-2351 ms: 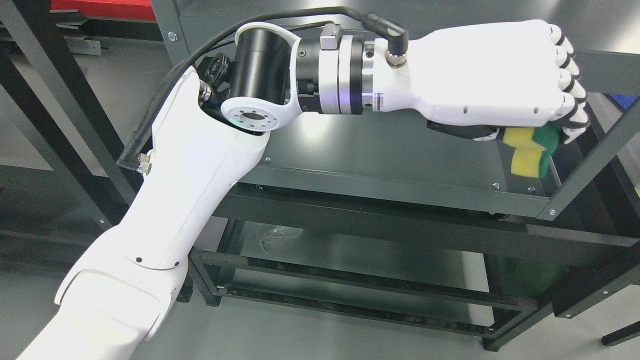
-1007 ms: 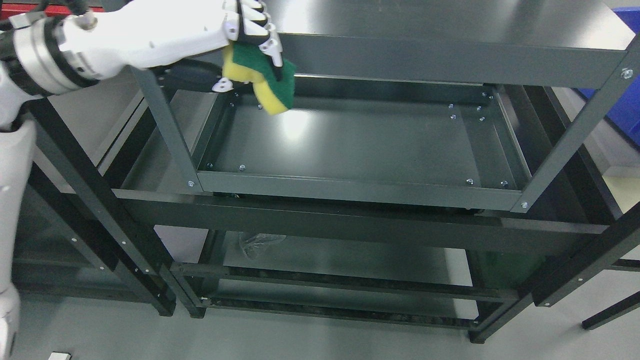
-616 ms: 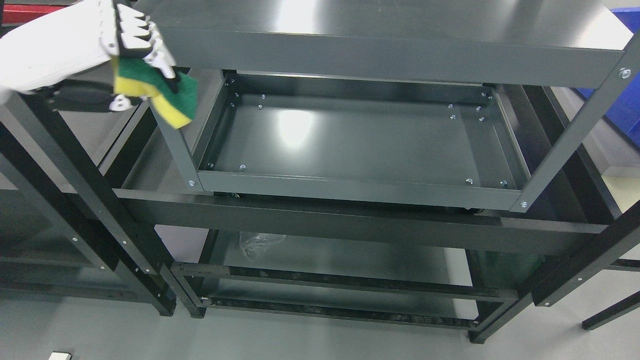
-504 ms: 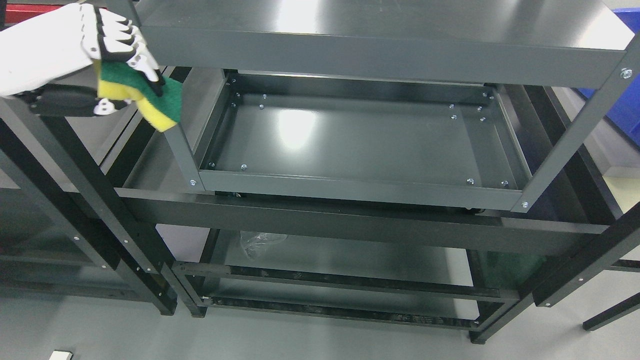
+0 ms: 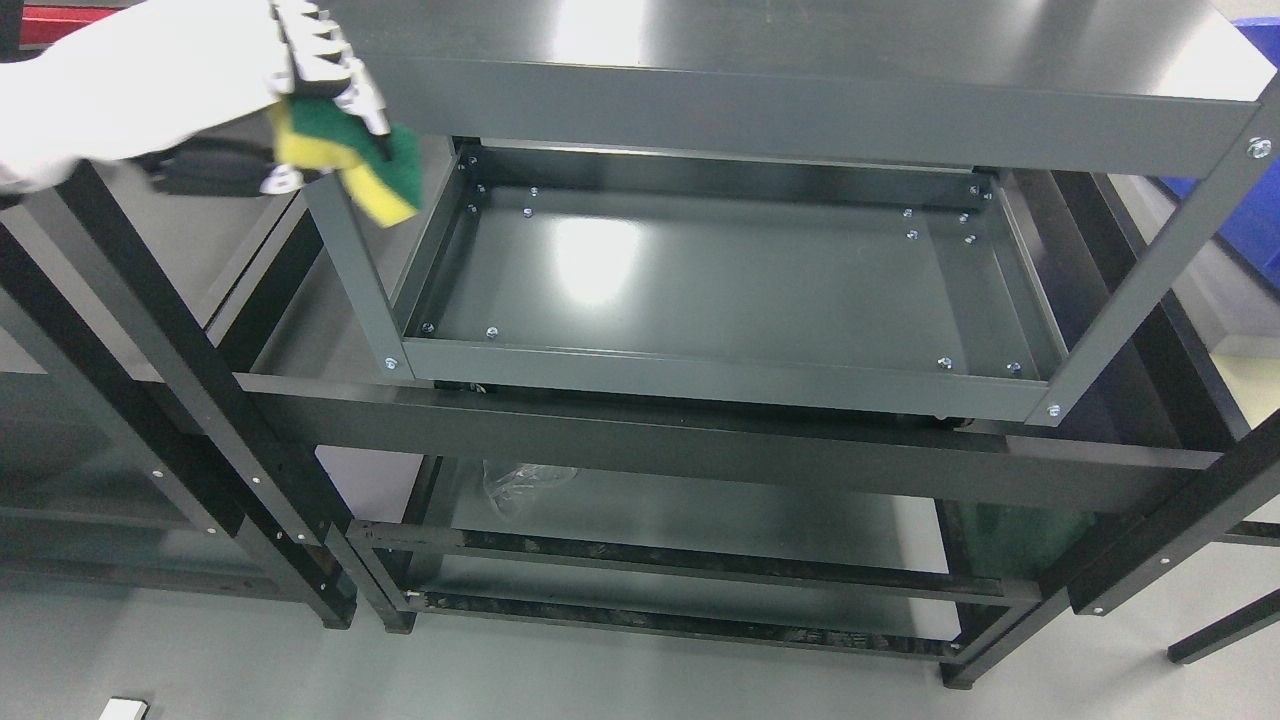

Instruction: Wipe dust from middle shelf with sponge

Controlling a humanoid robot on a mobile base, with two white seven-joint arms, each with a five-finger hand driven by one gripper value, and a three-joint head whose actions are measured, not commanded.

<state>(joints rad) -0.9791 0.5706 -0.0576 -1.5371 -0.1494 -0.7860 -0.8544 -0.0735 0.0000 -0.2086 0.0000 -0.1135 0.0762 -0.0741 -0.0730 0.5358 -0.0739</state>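
Left hand (image 5: 200, 85) at upper left of frame grips the sponge (image 5: 350, 165) clear of the middle shelf (image 5: 700, 290), beside its left post, so no wiping contact now; the pass looks unfinished or needs re-entry.

Overhead light falls bright and even, throwing a soft white glare patch on the middle shelf (image 5: 600, 262) and a broader sheen across the top shelf (image 5: 800, 30) above it. The white left hand (image 5: 150, 85) at the upper left is nearly blown out and a little smeared at its edges, while the rack's lower levels and the space beneath sit in dim shadow. The metal frame and its screws show sharp, and straight bars lean outward toward the picture's edges.
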